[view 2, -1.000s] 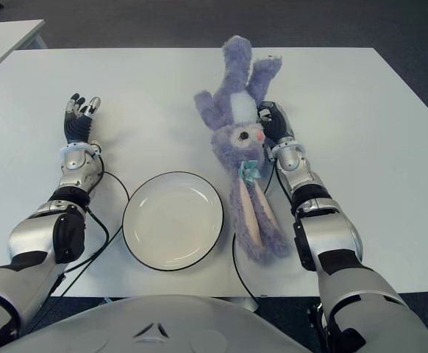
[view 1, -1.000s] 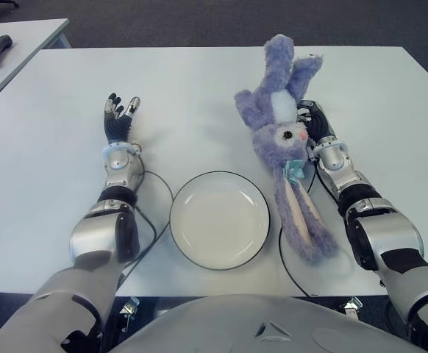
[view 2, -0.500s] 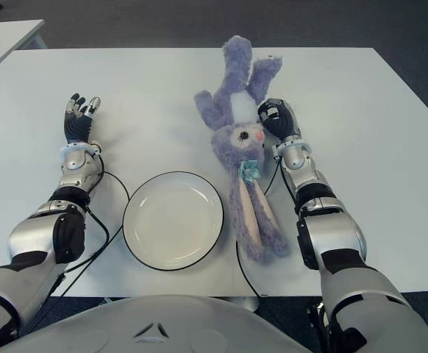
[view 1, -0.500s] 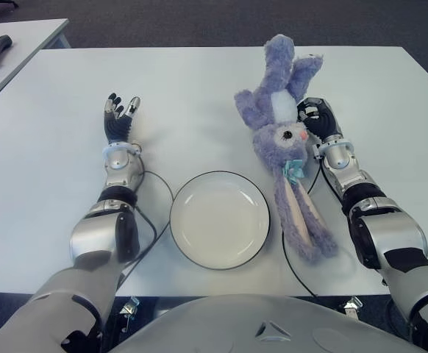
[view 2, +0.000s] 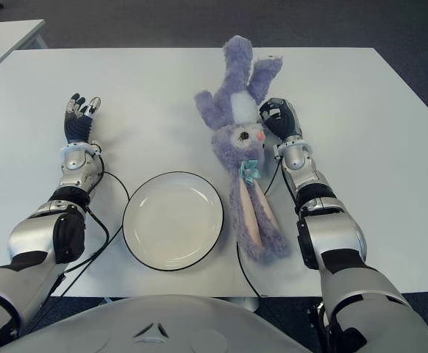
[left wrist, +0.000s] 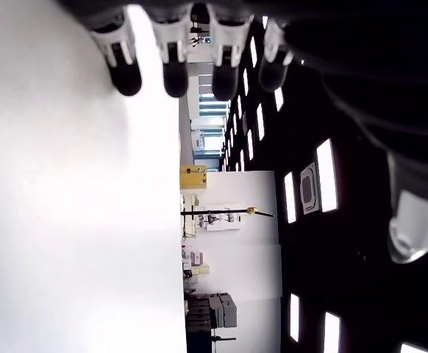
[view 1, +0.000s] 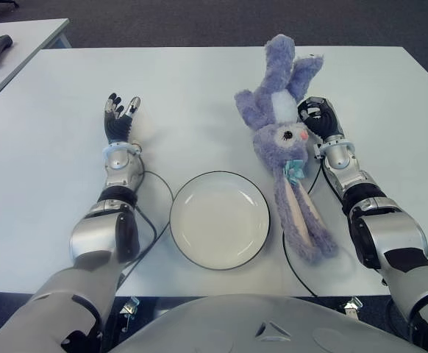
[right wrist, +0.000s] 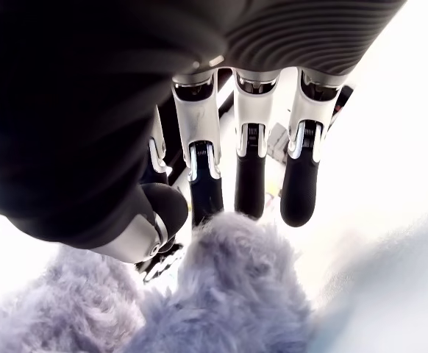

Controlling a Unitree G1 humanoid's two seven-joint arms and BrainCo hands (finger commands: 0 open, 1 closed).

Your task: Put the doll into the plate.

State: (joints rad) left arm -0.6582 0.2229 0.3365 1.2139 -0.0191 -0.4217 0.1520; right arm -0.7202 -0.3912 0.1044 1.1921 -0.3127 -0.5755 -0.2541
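Bright even light; wrist views perhaps overexposed.

1. Purple plush bunny doll (view 1: 284, 140): lay flat on white table (view 1: 199, 88), face up, long ears pointing toward robot, teal bow at base of ears, legs pointing away.
2. White round plate (view 1: 220, 219) with dark rim: sat empty, just left of doll's ears.

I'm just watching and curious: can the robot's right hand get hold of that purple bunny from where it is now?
Probably yes. The right hand is right against the bunny, beside its head, fingers spread over the fur without closing on it. Nothing stands between them, and the plate lies apart.
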